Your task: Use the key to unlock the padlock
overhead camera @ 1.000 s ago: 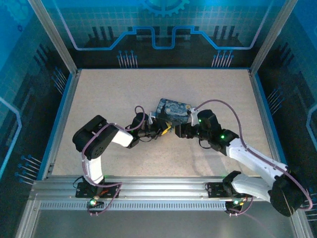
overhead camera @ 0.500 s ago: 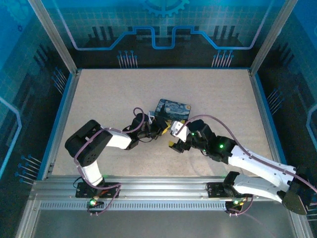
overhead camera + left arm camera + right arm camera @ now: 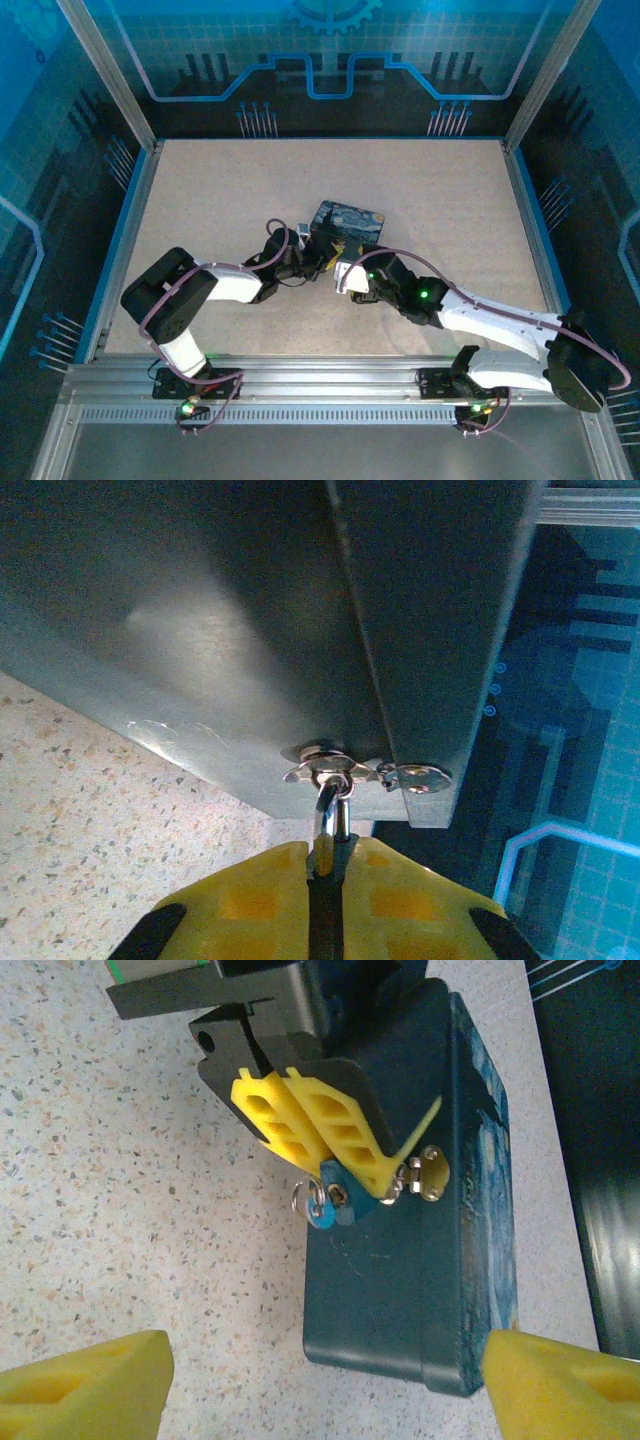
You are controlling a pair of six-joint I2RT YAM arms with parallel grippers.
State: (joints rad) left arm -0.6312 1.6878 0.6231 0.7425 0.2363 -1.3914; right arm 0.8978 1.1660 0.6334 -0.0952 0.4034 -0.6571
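The left tool pinches the padlock at the hasp of the tin; the right tool gapes wide above the table.

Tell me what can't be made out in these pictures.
The key, right wrist view: too small; a ring hangs by the padlock, but no blade is discernible.
The padlock body, left wrist view: hidden between the fingers of the left gripper; the shackle sticks out.
The padlock, top view: too small to pick out beside the tin.
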